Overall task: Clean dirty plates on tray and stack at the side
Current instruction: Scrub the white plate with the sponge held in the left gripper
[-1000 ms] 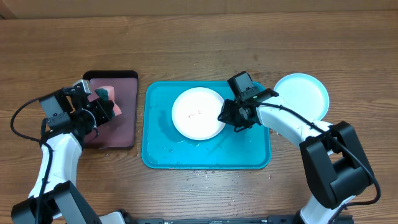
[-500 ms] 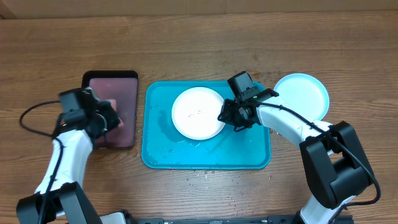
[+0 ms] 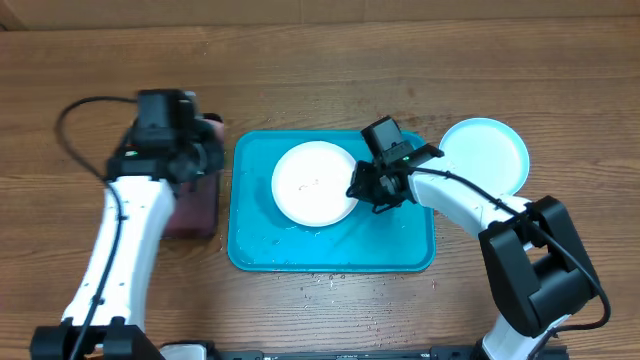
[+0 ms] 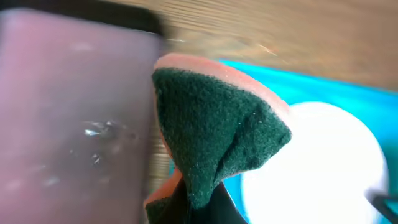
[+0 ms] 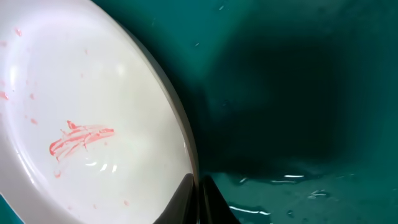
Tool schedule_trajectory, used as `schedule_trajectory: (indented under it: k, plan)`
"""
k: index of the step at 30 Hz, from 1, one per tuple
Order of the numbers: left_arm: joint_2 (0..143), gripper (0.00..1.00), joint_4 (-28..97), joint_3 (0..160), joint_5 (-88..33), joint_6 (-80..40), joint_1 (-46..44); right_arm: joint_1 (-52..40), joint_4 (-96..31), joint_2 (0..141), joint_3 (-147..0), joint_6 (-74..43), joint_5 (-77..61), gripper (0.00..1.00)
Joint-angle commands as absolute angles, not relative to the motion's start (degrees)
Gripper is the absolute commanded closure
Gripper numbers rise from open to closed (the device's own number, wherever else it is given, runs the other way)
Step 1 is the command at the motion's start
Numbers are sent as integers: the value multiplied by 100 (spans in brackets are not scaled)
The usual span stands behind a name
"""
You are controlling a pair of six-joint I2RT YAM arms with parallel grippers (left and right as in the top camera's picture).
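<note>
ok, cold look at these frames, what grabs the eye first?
The bright turquoise tray sits mid-table, with a white plate on it carrying a red smear. The right pincer is shut on that plate's right rim, and the left pincer, by the tray's left edge, holds a green-faced sponge. A light blue plate sits off the tray at the right.

The left gripper (image 4: pixel 193 206), sponge (image 4: pixel 217 134) pinched, is swinging up off the dark tray (image 3: pixel 195 212) and across toward the turquoise tray (image 3: pixel 255 250) and its white plate (image 3: pixel 313 183).
</note>
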State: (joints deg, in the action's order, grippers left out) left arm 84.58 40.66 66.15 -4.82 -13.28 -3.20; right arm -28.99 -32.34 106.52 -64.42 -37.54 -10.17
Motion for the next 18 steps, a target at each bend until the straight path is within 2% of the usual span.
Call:
schedule_trajectory:
  k: [1,10,18]
  plan:
    - [8680,96,3911,6670,-808,-987,-867,-3068,-3162,10680,-6423,-3778,-1031,96]
    - [9922,96,3345,6670,-1236,-366,-1959,-3155,-3135,10680,-6423,-3819,-991,96]
    - [10680,96,2991,6670,-1334,154,-2547,-3155,-3135,10680,-6423,-3822,-993,96]
